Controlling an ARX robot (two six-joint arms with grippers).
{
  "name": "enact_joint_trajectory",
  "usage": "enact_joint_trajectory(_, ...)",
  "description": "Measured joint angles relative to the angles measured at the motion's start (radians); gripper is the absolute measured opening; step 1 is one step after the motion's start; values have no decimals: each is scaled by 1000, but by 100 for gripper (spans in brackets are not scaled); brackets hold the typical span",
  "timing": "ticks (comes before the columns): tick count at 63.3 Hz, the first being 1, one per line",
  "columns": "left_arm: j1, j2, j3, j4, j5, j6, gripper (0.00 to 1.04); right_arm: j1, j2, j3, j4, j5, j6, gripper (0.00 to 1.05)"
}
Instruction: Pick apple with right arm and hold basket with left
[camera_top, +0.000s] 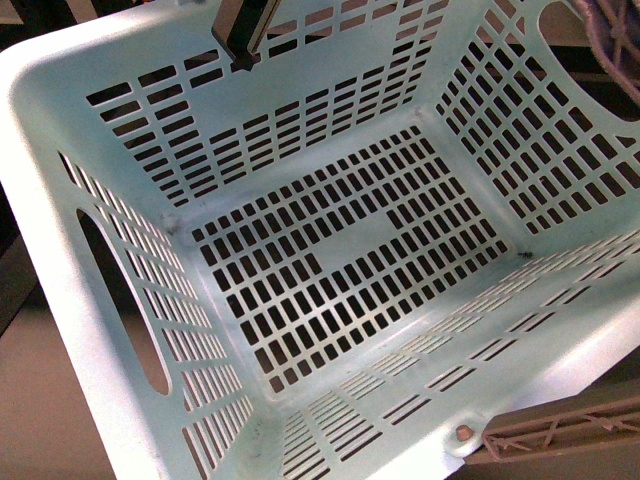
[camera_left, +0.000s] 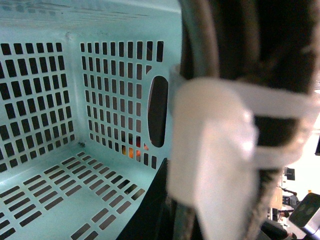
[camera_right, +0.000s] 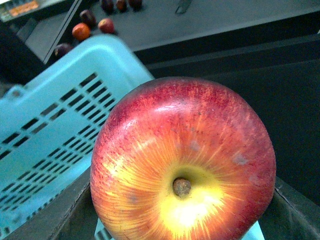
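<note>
The pale mint-blue basket fills the front view, tilted, with its slotted floor bare. My left gripper shows as a dark piece on its far rim. In the left wrist view the left gripper is a close blur with a white finger, shut on the basket at its edge. In the right wrist view my right gripper is shut on the red apple, whose yellow stem dimple faces the camera. It is held up over the basket's rim.
The basket's brown-grey ribbed handle hangs at its near right corner. Several small fruits, one orange, one red and one dark purple, lie on a dark surface beyond the basket. A dark ledge runs behind the apple.
</note>
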Motion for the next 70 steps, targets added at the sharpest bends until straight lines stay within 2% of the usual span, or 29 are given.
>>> enact_joint_trajectory(9, 0, 0, 0, 0, 0, 0, 7, 69, 34, -41, 13, 14, 2, 73)
enact_joint_trajectory(20, 0, 0, 0, 0, 0, 0, 7, 93, 41, -58, 18, 25, 0, 74)
enact_joint_trajectory(26, 0, 0, 0, 0, 0, 0, 7, 93, 40, -61, 22, 59, 0, 95)
enact_joint_trajectory(28, 0, 0, 0, 0, 0, 0, 7, 92, 33, -61, 21, 75, -1, 97)
enact_joint_trajectory(35, 0, 0, 0, 0, 8, 2, 7, 68, -23, -55, -18, 128, -4, 96)
enact_joint_trajectory(43, 0, 0, -3, 0, -8, 11, 7, -3, -156, -39, -152, 293, -18, 96)
enact_joint_trajectory(47, 0, 0, -3, 0, -8, 11, 7, -17, -211, -42, -201, 337, -21, 96)
enact_joint_trajectory(49, 0, 0, -3, 0, -6, 10, 7, -39, -239, -63, -173, 319, -40, 94)
enact_joint_trajectory(51, 0, 0, -3, 0, -4, 10, 7, -72, -265, -105, -72, 201, -88, 89)
enact_joint_trajectory(57, 0, 0, -3, 0, 0, 7, 7, -124, -307, -213, 168, 19, -187, 75)
enact_joint_trajectory(62, 0, 0, -3, 0, 2, 6, 7, -132, -338, -264, 245, -32, -240, 63)
enact_joint_trajectory(68, 0, 0, -3, 0, 2, 5, 7, -134, -375, -299, 251, -37, -267, 49)
enact_joint_trajectory(70, 0, 0, -3, 0, 2, 4, 7, -135, -399, -321, 248, -37, -273, 40)
